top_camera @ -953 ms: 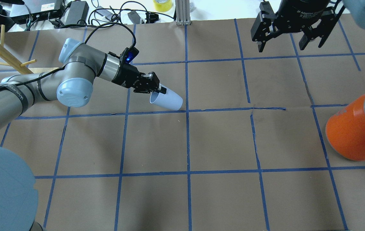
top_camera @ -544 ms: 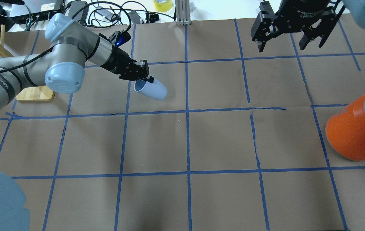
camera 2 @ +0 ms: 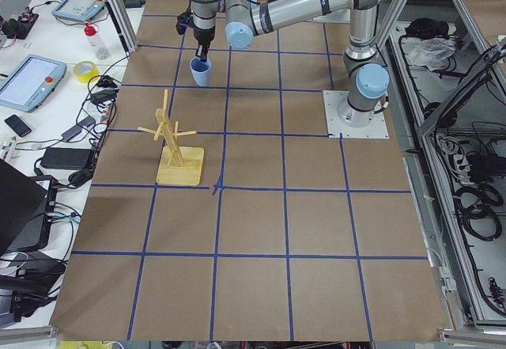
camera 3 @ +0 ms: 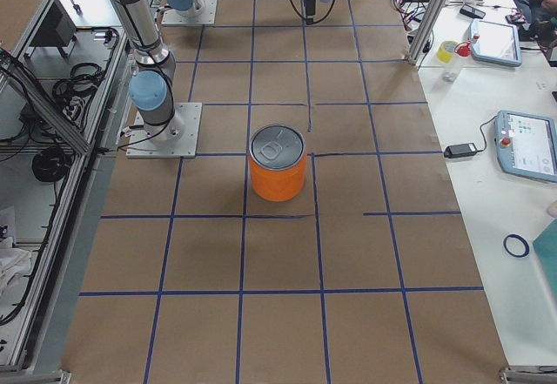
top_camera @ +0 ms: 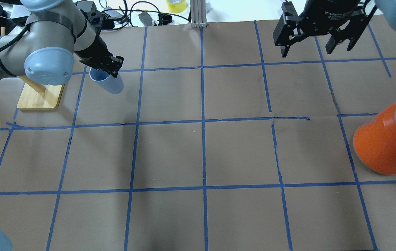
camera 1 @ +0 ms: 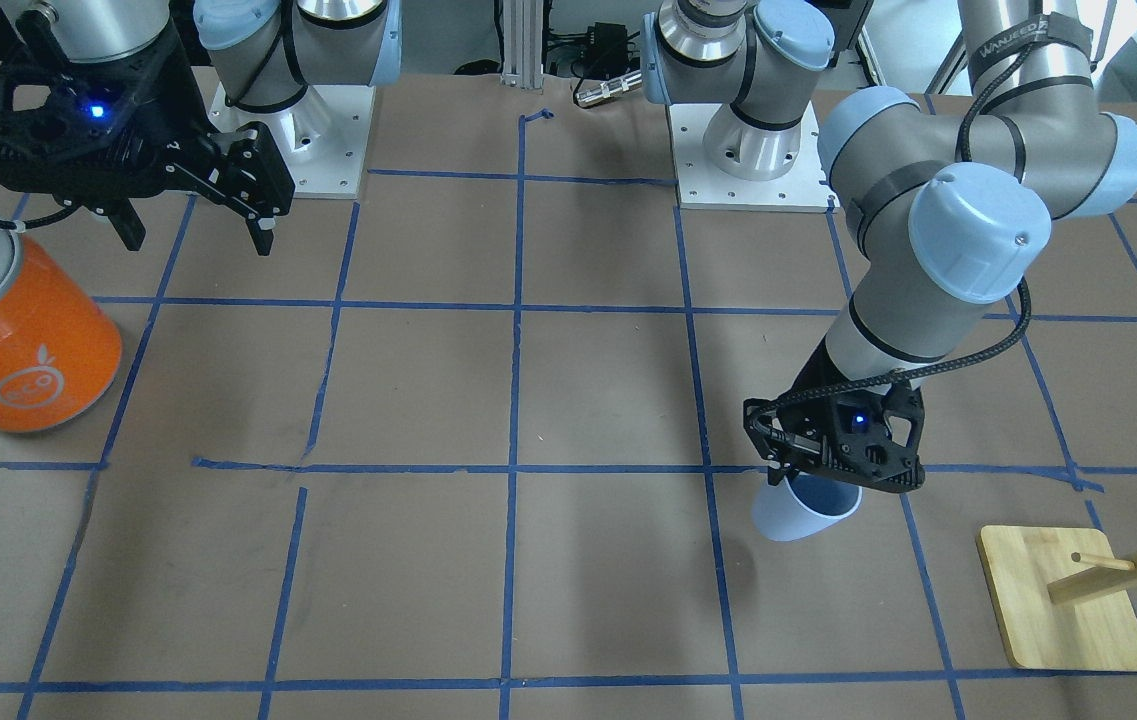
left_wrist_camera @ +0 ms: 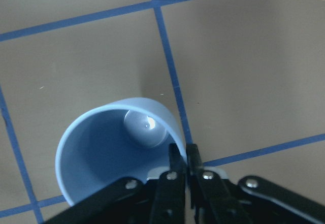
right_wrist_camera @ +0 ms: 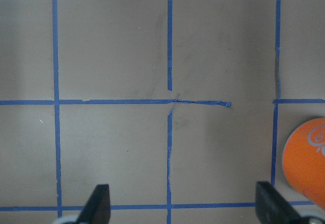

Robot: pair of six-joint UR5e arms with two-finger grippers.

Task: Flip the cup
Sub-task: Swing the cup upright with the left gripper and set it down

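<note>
The pale blue cup (top_camera: 110,84) hangs from my left gripper (top_camera: 110,72), which is shut on its rim with one finger inside and one outside. The cup is tilted with its mouth upward, at the far left of the table. The left wrist view looks into its bluish inside (left_wrist_camera: 109,155), with the fingertips (left_wrist_camera: 176,159) pinched on the wall. It also shows in the front view (camera 1: 801,510) under the gripper (camera 1: 786,480), and in the left side view (camera 2: 201,72). Its base is clear of the paper. My right gripper (top_camera: 307,52) is open and empty, high at the far right.
A large orange can (top_camera: 384,144) with a silver top stands at the right edge. A wooden peg rack on a square base (top_camera: 39,97) stands just left of the cup. Blue tape lines grid the brown paper (top_camera: 201,157). Cables lie beyond the far edge.
My left arm has carried the cup left and farther from me, toward the wooden rack. The cup has turned from lying sideways to mouth up. The right arm has not moved.
</note>
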